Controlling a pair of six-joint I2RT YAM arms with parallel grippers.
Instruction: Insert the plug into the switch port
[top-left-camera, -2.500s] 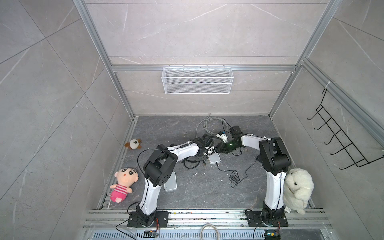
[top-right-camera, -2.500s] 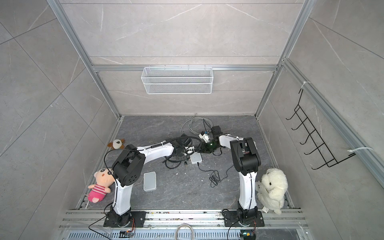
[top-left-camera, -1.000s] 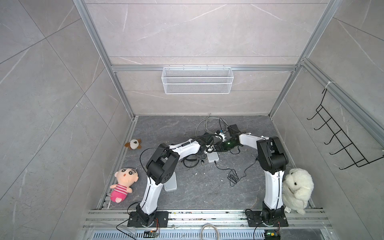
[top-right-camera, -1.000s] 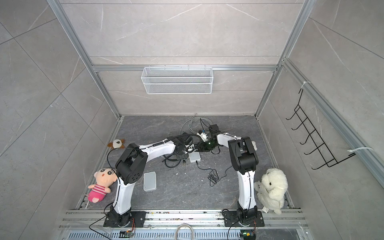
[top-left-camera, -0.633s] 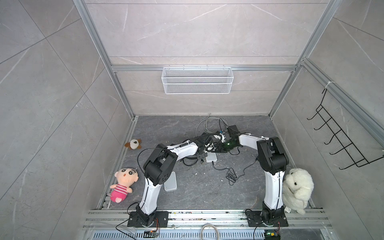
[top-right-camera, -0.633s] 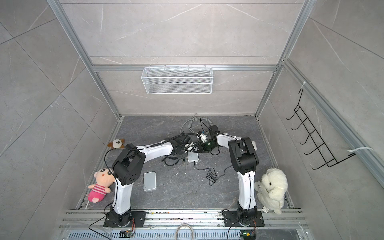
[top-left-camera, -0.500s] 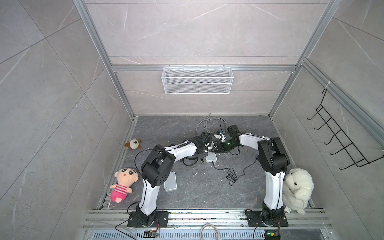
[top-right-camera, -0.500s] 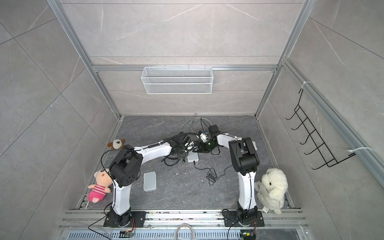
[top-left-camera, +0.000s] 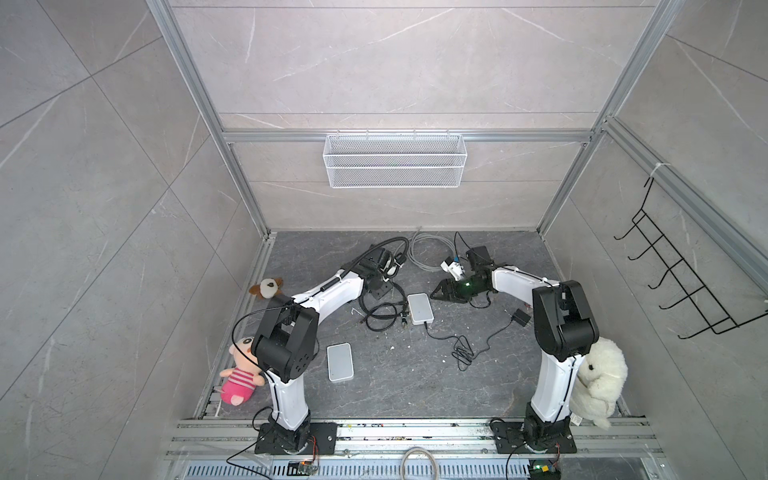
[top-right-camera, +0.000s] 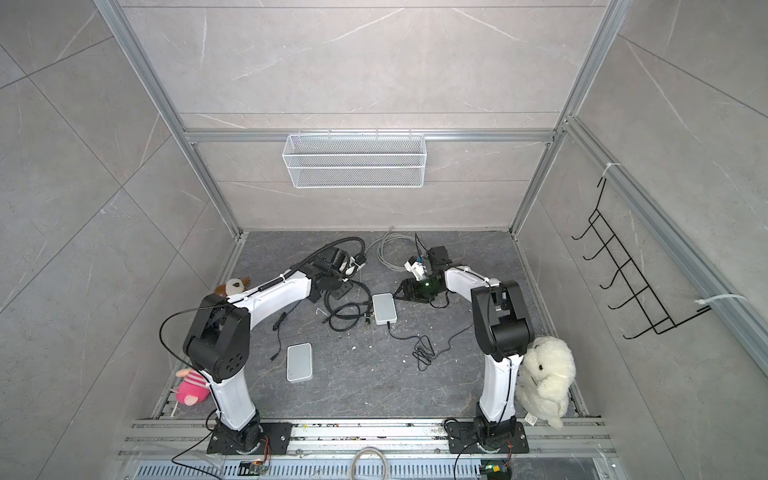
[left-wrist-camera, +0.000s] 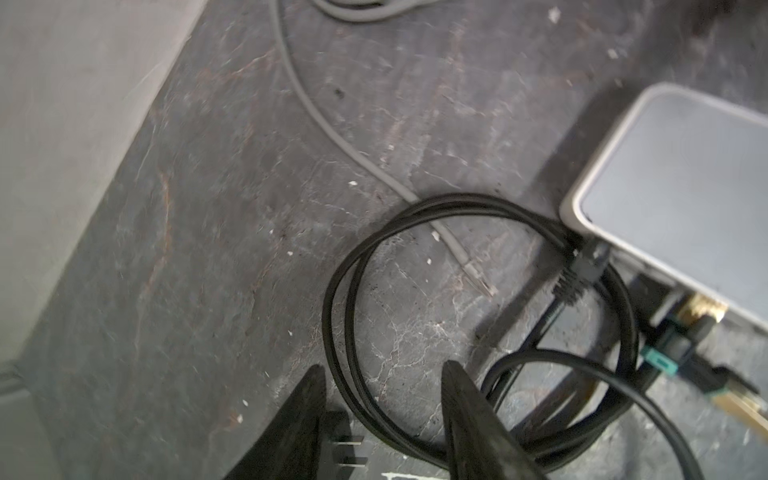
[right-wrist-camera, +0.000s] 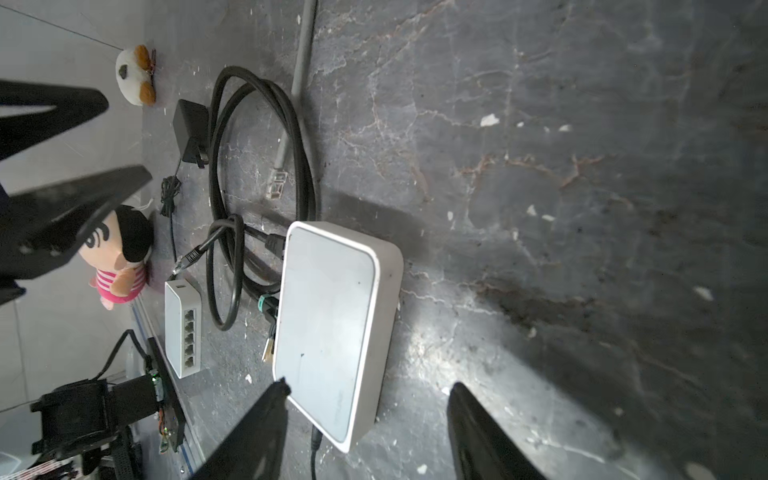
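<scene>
The white switch (top-left-camera: 420, 308) (top-right-camera: 384, 308) lies flat on the dark floor between both arms. A black plug (left-wrist-camera: 582, 268) (right-wrist-camera: 274, 243) sits at its port side, its black cable (left-wrist-camera: 353, 291) coiled beside it. A grey cable's clear plug (left-wrist-camera: 478, 279) (right-wrist-camera: 276, 183) lies loose nearby. My left gripper (left-wrist-camera: 382, 374) (top-left-camera: 380, 289) hangs open over the black coil, holding nothing. My right gripper (right-wrist-camera: 368, 388) (top-left-camera: 438, 291) is open, with the switch's near corner between its fingers and no contact visible.
A second white switch (top-left-camera: 340, 361) (right-wrist-camera: 183, 328) lies nearer the front. A black power adapter (right-wrist-camera: 189, 129), a thin black lead (top-left-camera: 465, 349) from the switch and a grey cable coil (top-left-camera: 428, 249) lie around. Plush toys sit at both sides.
Both grippers have opened. The left gripper has drawn back from the switch towards the left; the right gripper has eased off it. The switch has shifted a little to the left.
</scene>
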